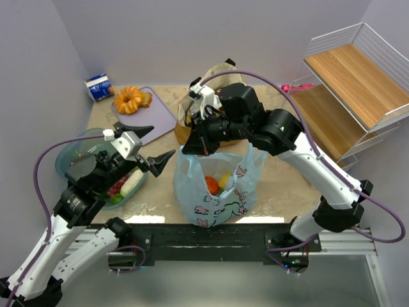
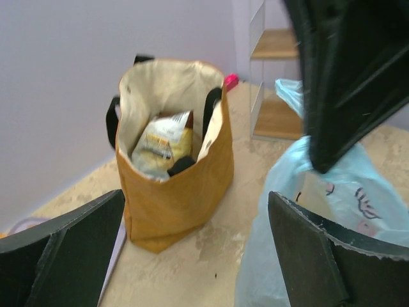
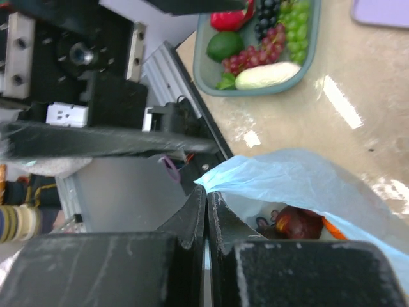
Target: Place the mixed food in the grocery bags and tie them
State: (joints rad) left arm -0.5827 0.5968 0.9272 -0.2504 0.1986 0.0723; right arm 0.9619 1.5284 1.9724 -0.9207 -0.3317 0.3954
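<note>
Light-blue bag point(image 1: 220, 192), rim pinched inside the closed right tool point(image 3: 206, 195).

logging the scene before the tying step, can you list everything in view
table: one, beige marbled, under everything
blue plastic bag: one, light blue, printed, centre front, open
fruit inside it: three seen, orange fruit, yellow fruit, dark red fruit
tote bag: one, mustard-tan with black handles, behind the blue bag
snack packet: one, white and yellow, inside the tote
tub: one, teal, left side
grapes: bunches, red and green, in the tub
mat: one, lilac, back left
ring pastry: one, golden, on the mat
carton: one, blue and white, back left corner
shelf rack: one, white wire with wood boards, right
left hand: open, beside the tub
right hand: shut on the blue bag's rim
</note>
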